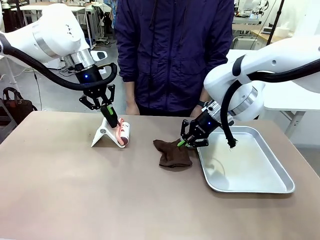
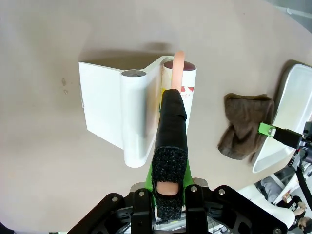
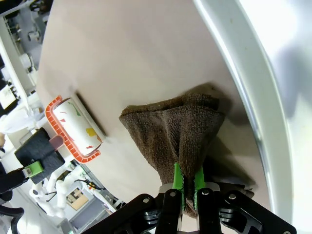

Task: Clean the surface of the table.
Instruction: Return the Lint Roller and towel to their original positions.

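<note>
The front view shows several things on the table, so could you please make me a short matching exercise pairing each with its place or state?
Things:
1. brown cloth
2. lint roller
3. metal tray
4. white stand

States:
A. handle pinched by the left gripper
B. far right on the table
C. pinched by the right gripper
D. leftmost, beside the roller

Pairs: 1-C, 2-A, 3-B, 4-D

White workshop tables (image 1: 280, 97) behind, grey floor (image 1: 55, 92), brown bag (image 1: 17, 102) left
</note>
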Action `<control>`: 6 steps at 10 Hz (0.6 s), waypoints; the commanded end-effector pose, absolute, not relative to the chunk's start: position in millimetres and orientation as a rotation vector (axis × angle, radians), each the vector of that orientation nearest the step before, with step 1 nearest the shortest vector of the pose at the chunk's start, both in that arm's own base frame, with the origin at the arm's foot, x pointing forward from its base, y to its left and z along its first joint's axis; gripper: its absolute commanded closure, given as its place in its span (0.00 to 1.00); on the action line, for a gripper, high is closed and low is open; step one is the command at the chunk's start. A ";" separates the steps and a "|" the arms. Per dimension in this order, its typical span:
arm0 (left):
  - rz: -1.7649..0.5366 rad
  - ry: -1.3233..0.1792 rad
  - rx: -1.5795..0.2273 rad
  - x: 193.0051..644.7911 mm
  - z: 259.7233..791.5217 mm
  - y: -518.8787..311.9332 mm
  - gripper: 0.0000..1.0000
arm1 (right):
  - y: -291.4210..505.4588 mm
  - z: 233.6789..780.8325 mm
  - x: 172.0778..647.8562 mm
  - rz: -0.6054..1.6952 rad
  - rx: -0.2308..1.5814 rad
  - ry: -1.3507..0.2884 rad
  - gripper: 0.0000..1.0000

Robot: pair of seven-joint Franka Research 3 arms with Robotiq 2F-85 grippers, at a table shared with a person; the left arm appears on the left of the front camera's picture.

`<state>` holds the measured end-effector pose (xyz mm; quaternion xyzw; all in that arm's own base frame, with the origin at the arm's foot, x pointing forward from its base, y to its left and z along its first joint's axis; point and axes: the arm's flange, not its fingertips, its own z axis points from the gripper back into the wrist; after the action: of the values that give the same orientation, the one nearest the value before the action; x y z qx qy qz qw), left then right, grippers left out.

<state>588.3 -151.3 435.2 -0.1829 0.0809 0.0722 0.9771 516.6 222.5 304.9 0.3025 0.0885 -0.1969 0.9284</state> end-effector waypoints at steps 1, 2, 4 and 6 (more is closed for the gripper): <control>0.168 0.182 -0.313 593.3 429.5 -143.0 0.71 | 222.5 304.8 516.6 -0.403 0.620 0.181 0.76; 0.158 0.186 -0.314 593.1 429.7 -142.4 0.19 | 221.4 304.2 515.9 -0.400 0.604 0.176 0.35; 0.159 0.182 -0.319 592.8 432.4 -141.0 0.00 | 221.1 303.9 515.7 -0.392 0.609 0.182 0.00; 0.160 0.176 -0.322 592.3 433.5 -139.9 0.00 | 220.9 303.5 516.2 -0.389 0.614 0.182 0.00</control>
<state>590.3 -141.4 427.9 -0.1683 0.0874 0.0745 0.9790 516.2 222.5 304.1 0.3020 0.0893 -0.1961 0.9286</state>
